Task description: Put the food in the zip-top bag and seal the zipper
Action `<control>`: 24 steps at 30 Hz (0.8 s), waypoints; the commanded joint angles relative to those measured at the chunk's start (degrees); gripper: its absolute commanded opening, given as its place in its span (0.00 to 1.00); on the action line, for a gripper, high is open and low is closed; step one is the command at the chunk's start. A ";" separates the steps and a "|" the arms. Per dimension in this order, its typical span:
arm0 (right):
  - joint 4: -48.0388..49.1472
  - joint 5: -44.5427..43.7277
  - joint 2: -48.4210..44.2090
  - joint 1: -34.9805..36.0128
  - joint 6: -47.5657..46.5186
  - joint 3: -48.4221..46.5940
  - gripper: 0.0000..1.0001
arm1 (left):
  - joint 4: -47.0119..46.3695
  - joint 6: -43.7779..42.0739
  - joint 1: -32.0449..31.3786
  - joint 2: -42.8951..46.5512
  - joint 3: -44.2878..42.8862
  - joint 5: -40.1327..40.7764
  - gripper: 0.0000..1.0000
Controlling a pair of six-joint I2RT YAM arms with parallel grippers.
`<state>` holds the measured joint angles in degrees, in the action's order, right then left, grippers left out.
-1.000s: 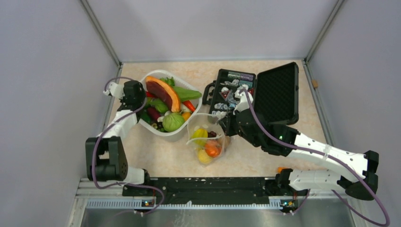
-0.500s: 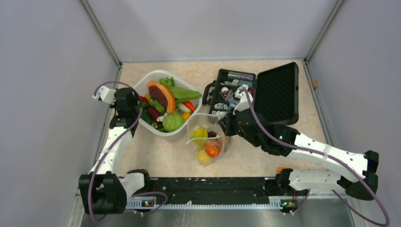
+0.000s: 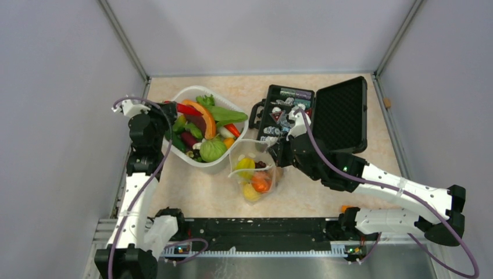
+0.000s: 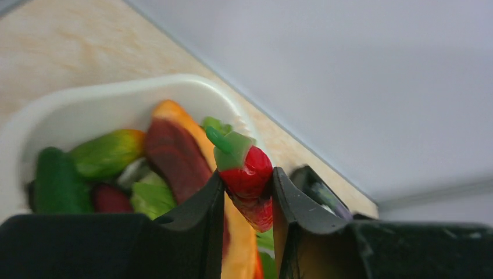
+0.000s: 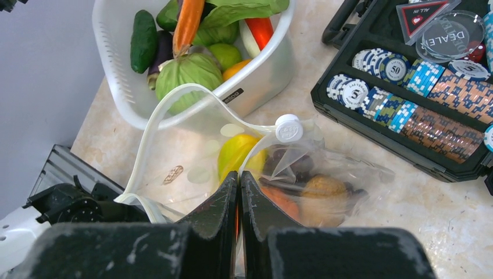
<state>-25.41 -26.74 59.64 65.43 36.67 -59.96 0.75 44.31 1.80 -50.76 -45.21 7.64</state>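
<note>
My left gripper is shut on a red pepper with a green stem and holds it above the left rim of the white basket; the pepper also shows in the top view. The clear zip-top bag stands open in front of the basket. It holds a yellow lemon, an orange tangerine and dark grapes. My right gripper is shut on the bag's mouth edge, on its whitish zipper, and holds the mouth open.
The white basket holds several more toy vegetables, among them a green cabbage and a cucumber. An open black case with poker chips lies right of the bag. Grey walls close in left, right and behind.
My left gripper has risen from the basket with the red pepper in it. The right arm and the bag have not moved.
</note>
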 commanded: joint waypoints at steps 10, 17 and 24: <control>3.52 0.18 -0.20 -0.23 0.53 -0.19 0.04 | -14.70 6.26 -1.54 11.84 4.01 -36.02 0.14; 3.86 0.65 0.38 -0.28 0.38 -0.56 0.04 | -15.34 10.59 -6.28 17.82 10.45 -37.81 0.14; 3.85 1.18 0.68 -0.28 0.48 -0.96 0.04 | -17.40 8.50 -12.03 17.97 12.34 -39.30 0.12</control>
<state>-24.73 -26.22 60.31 65.43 36.67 -59.96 -11.44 53.87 -7.29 -32.75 -33.28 -29.36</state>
